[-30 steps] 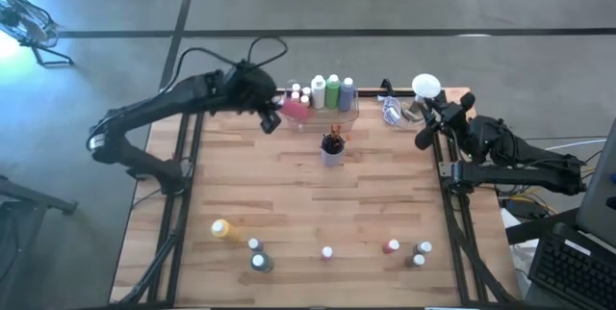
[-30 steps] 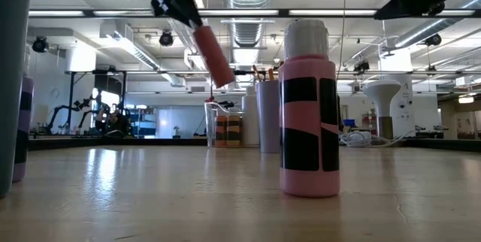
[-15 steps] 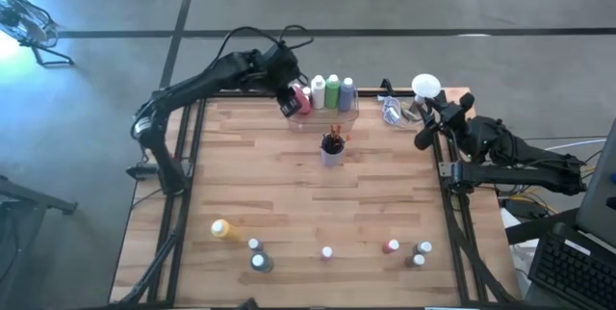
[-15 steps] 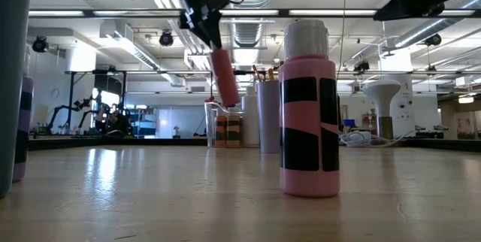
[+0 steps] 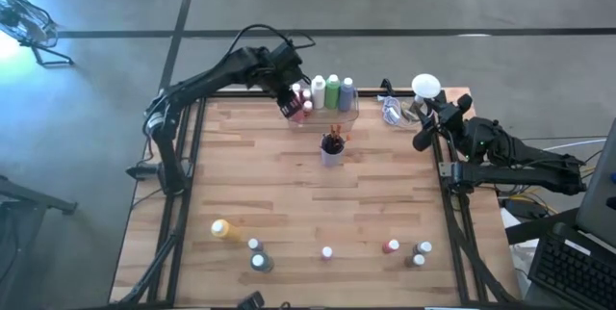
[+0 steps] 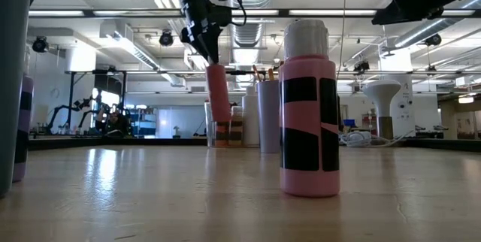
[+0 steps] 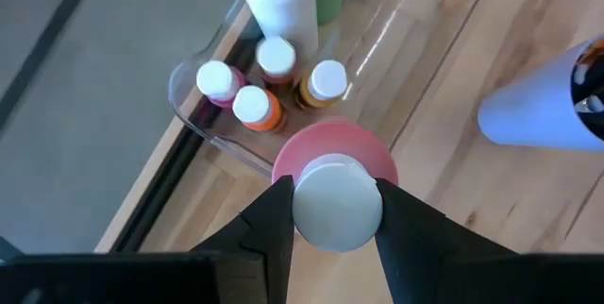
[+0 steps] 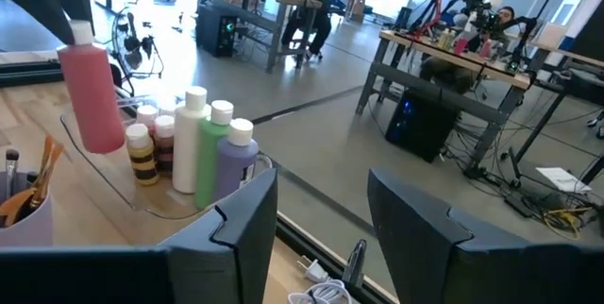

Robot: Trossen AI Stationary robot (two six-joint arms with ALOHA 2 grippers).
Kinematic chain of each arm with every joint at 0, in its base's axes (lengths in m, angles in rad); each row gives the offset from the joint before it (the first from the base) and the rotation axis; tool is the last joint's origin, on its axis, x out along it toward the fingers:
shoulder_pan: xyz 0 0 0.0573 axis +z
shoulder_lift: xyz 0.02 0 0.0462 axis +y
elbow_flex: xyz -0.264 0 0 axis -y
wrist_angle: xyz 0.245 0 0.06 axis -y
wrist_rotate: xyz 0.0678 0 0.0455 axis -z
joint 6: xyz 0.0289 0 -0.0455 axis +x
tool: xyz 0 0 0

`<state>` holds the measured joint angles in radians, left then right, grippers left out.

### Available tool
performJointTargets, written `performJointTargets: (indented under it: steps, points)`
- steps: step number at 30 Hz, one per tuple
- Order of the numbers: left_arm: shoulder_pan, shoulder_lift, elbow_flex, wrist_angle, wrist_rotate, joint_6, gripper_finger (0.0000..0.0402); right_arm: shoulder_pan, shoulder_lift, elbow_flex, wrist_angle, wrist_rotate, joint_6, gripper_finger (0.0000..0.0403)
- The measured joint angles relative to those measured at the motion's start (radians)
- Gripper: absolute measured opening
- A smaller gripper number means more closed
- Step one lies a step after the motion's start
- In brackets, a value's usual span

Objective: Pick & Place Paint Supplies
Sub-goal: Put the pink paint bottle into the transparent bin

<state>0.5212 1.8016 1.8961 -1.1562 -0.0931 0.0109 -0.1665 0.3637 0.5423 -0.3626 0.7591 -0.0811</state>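
My left gripper [image 5: 290,101] is at the table's far edge, shut on a tall pink paint bottle [image 6: 219,92] with a white cap. The bottle hangs over the left end of a clear tray [image 5: 351,113]. In the tray stand tall white, green and purple bottles [image 8: 213,148] and small bottles [image 7: 255,77]. More paint bottles [image 5: 391,246] stand along the near edge, and a yellow one [image 5: 223,229] stands there upright. My right gripper [image 5: 422,139] waits at the right edge, open, with nothing between its fingers. My left gripper pinches the pink bottle's white cap [image 7: 337,200] between its two fingers [image 7: 272,224], one on each side. The fingers come from above, slanting down. The bottle hangs below them, nearly upright and clear of the table, its pink body [image 7: 335,145] over the tray's left end.
A cup of paintbrushes [image 5: 332,149] stands just in front of the tray. A white round-headed object [image 5: 425,86] and a clear item [image 5: 393,110] are at the far right corner. The middle of the wooden table [image 5: 289,194] is bare.
My left gripper has carried the pink bottle toward the table's right along the far edge, up to the tray's left end, and slightly down. The bottle has swung from a slant to nearly upright.
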Motion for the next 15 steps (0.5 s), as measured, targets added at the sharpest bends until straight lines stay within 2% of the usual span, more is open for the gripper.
performJointTargets:
  steps: [7, 15]
  points:
    - [0.008, 0.007, 0.0, -0.001, 0.032, 0.004, 0.0126, 0.0, 0.0, 0.0, 0.0, 0.0, 0.0, 0.0173]
    - [0.028, 0.086, -0.002, -0.013, 0.038, 0.021, 0.0126, 0.0, 0.0, 0.0, 0.001, 0.0, 0.002, 0.0172]
